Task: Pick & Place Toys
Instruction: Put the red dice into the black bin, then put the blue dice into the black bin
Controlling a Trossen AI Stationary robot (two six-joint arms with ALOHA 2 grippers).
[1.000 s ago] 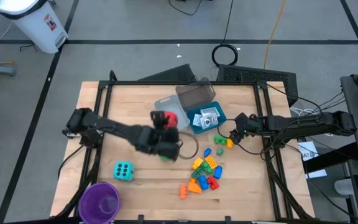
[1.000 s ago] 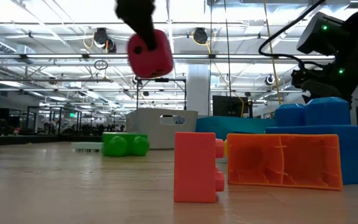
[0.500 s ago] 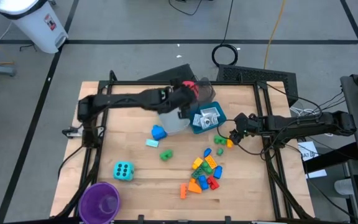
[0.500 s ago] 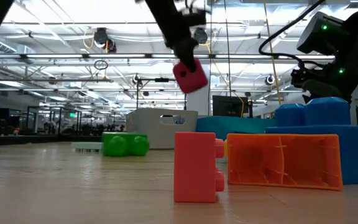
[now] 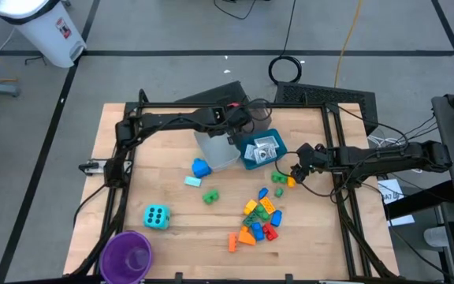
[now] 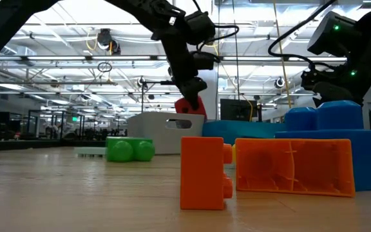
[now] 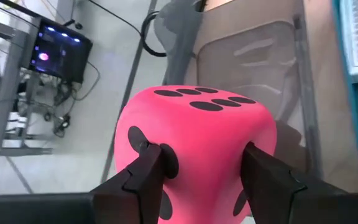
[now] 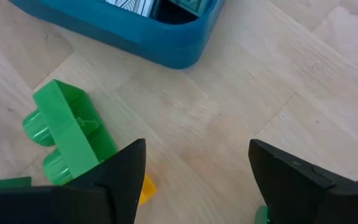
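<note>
My left gripper (image 5: 241, 117) is shut on the red dotted dice (image 7: 194, 140) and holds it in the air over the grey tray (image 7: 253, 56) at the table's far middle. In the low view the red dice (image 6: 189, 105) shows just above the trays. My right gripper (image 5: 294, 172) hovers open at the right, over bare wood beside a green brick (image 8: 67, 134) and the blue tray (image 8: 135, 31). The cyan dice (image 5: 156, 215) lies on the table at the near left. A pile of coloured bricks (image 5: 260, 217) lies near the middle right. My left gripper pinches the red dice between its two fingers (image 7: 148, 168), one on each of two opposite dotted faces (image 7: 166, 158). The fingers slant downward toward the far edge. The dice is lifted clear, above the grey tray.
A clear tray (image 5: 215, 150) and the blue tray (image 5: 260, 150) with white packets stand beside the grey tray (image 5: 251, 122). A blue brick (image 5: 201, 167) and a green brick (image 5: 210, 196) lie loose mid-table. The purple cup (image 5: 126, 254) stands at the near left corner.
My left gripper has carried the red dice from the table's middle toward the far edge and a little right, then sunk with it over the grey tray. It has rolled somewhat on the way. The dice stays in the fingers.
</note>
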